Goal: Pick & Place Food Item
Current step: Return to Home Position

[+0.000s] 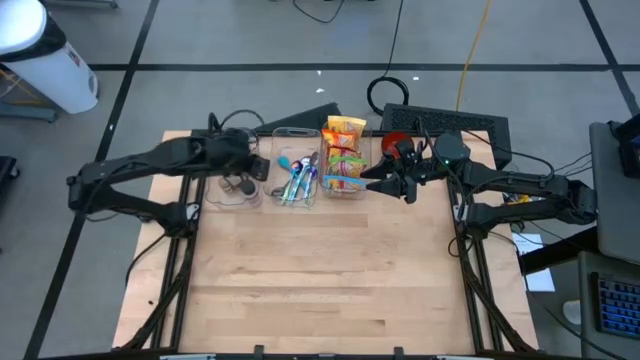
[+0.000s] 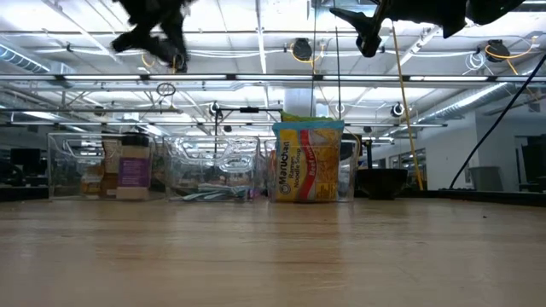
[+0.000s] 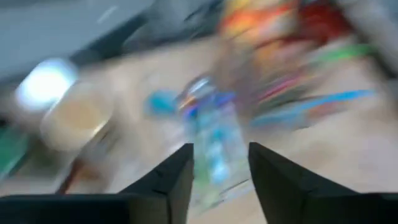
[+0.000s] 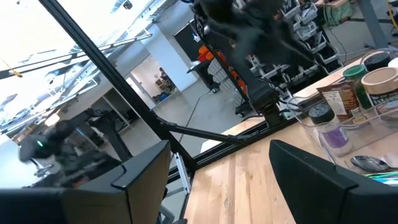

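Observation:
Three clear bins stand in a row along the table's far edge. The right bin holds yellow and orange noodle packets [image 1: 343, 155], standing upright in the low view [image 2: 309, 162]. The middle bin holds blue utensils [image 1: 297, 178]. The left bin holds jars [image 1: 234, 184]. My left gripper [image 1: 262, 165] hovers open and empty between the jar bin and the utensil bin; its wrist view [image 3: 221, 177] looks down on the utensils. My right gripper [image 1: 372, 180] hovers open and empty just right of the noodle bin, high above the table [image 2: 367, 38].
A black case [image 1: 450, 125] and a red object [image 1: 397, 143] sit at the far right behind my right arm. The wooden tabletop [image 1: 320, 270] stretches bare from the bins to the near edge. A white container [image 1: 50, 60] stands on the floor, off the table's far left.

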You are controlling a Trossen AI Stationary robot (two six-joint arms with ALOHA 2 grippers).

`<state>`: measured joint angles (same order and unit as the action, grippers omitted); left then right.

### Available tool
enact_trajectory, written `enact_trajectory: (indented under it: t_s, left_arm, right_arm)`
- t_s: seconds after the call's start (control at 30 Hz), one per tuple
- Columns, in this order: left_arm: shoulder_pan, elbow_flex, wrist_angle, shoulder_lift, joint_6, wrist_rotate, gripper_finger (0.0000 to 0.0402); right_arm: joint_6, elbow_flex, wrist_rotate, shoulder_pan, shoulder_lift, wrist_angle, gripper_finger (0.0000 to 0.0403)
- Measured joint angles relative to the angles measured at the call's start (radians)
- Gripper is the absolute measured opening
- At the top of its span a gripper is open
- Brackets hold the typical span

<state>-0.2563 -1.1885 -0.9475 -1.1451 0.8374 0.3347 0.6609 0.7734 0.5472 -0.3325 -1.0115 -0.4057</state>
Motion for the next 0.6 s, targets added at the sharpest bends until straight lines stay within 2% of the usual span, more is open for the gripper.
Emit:
enact_trajectory:
  t_s: [0.2, 0.3, 0.43, 0.6]
  left_arm:
    - [0.072, 0.030, 0.528, 0.134, -0.422, -0.059, 0.0096]
    - [0.081, 0.090, 0.711, 0.199, -0.546, -0.106, 0.0073]
    - [0.069, 0.205, 0.786, 0.340, -0.585, -0.150, 0.0054]
    - [0.053, 0.398, 0.839, 0.536, -0.544, -0.245, 0.0039]
  right_arm:
    - [0.084, 0.000, -0.031, 0.000, 0.000, -0.001, 0.0265]
    - [0.056, 0.000, -0.065, 0.000, 0.000, -0.016, 0.0265]
    - [0.008, 0.000, -0.083, -0.002, 0.001, -0.042, 0.0265]
    - [-0.019, 0.000, -0.106, -0.032, 0.011, -0.063, 0.0265]
